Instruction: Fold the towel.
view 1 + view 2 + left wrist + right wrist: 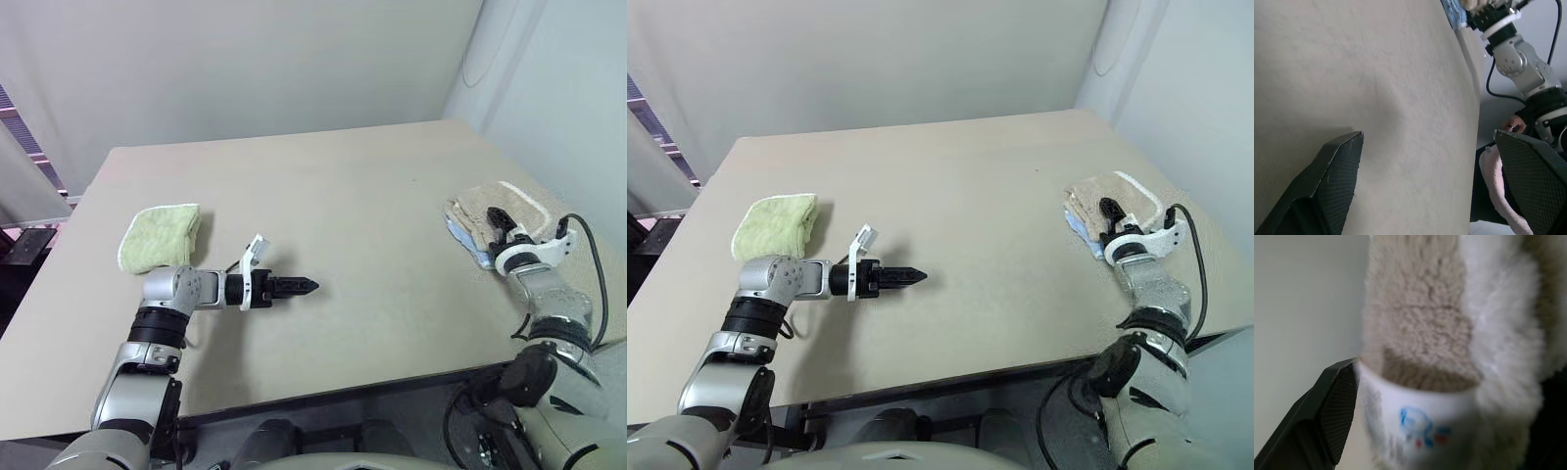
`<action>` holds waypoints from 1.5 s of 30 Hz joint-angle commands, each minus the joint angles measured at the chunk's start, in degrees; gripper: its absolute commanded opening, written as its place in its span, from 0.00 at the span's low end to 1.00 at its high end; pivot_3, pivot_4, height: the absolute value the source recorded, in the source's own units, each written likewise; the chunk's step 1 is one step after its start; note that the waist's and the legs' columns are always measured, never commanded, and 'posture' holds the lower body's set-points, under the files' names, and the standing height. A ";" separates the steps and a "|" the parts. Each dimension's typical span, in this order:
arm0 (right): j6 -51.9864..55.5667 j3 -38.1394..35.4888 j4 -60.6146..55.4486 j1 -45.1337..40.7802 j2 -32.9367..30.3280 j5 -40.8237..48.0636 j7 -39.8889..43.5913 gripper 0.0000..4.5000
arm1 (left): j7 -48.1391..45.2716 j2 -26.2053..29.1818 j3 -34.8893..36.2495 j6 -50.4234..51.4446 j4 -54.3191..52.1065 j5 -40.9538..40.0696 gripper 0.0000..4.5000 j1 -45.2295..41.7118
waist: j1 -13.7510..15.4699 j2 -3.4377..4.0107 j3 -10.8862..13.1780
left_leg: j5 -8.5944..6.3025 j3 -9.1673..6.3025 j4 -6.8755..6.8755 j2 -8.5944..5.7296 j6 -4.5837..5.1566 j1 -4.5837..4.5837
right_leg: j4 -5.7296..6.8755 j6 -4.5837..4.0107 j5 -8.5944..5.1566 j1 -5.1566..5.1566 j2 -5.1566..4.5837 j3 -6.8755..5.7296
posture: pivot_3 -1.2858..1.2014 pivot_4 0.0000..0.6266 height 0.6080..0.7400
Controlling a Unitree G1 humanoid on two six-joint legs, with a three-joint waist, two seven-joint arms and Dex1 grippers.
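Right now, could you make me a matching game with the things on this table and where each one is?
Things:
1. green towel
2. beige towel
3. left gripper
4. right gripper

Places:
A. at the beige towel, fingers open
B. over the bare middle of the table
C. near the table's right edge
D. folded, near the table's left edge

Pairs: 1-D, 2-C, 3-B, 4-A

towel's (1420, 333) label print blurred, perhaps lettering

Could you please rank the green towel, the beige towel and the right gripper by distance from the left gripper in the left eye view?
1. green towel, just behind the left gripper
2. right gripper, far across the table
3. beige towel, too close to the right gripper to rank apart
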 commanded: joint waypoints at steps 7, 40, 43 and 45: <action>14.58 -2.77 -33.45 13.03 7.82 21.26 -10.15 0.99 | -4.23 1.30 -1.58 -8.11 -2.57 1.69 1.00 -0.84 | 0.00 0.11 0.02 | -0.01 -0.04 -0.06 0.03 -0.01 -0.04 | 0.06 0.00 0.00 -0.13 0.04 0.05 | 0.52 0.00 1.00; -9.69 38.44 -59.09 29.39 -14.73 -13.87 41.65 0.19 | -19.21 14.70 5.83 -48.12 -17.35 4.58 1.00 12.03 | 2.47 0.18 0.20 | -0.04 0.29 0.17 0.01 0.03 -0.81 | -0.01 -0.12 -0.24 -0.70 -0.37 -0.37 | 0.52 0.00 1.00; -5.85 37.50 -59.98 28.79 -15.80 -10.60 42.85 0.12 | -19.76 15.58 5.95 -47.43 -18.22 4.12 1.00 12.70 | 2.82 0.17 0.21 | -0.04 0.33 0.27 0.01 0.03 -0.81 | 0.01 -0.14 -0.23 -0.68 -0.37 -0.36 | 0.52 0.00 1.00; -6.92 38.37 -58.78 28.88 -16.72 -13.07 43.46 0.12 | -20.55 16.07 5.41 -47.88 -18.40 4.46 1.00 13.13 | 2.97 0.17 0.21 | -0.04 0.32 0.32 0.03 0.03 -0.81 | 0.03 -0.15 -0.23 -0.69 -0.37 -0.36 | 0.52 0.00 1.00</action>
